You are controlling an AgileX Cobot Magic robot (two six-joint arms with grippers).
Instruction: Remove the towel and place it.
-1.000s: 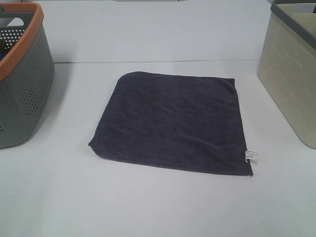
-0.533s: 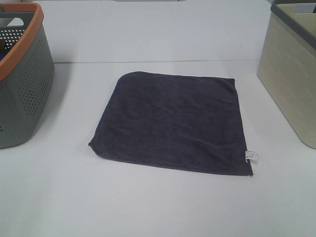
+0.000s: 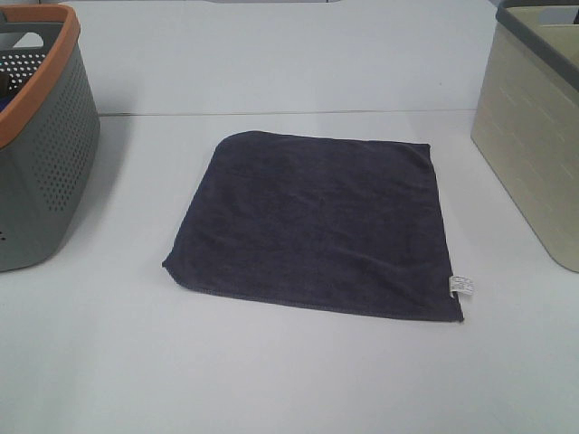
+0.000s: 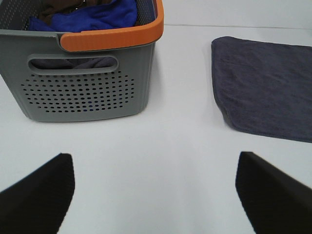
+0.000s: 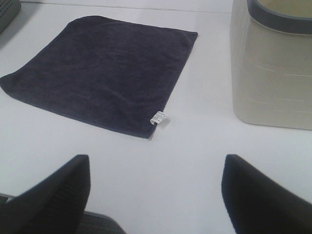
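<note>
White and plain, the table carries the towel spread flat at its middle, between a grey perforated basket with an orange rim and a beige bin. Left hand and right hand hang spread wide, holding nothing.

You have one towel spread flat on the counter, with a single white tag at one corner. You have two laundry baskets: one grey perforated basket with an orange rim and one beige basket with a dark grey rim. Inside the grey one you can count at least one blue cloth; the rest of its load is too hidden to number. Two pincers show, the left pincer and the right pincer, both gaping wide with nothing between the jaws.
</note>
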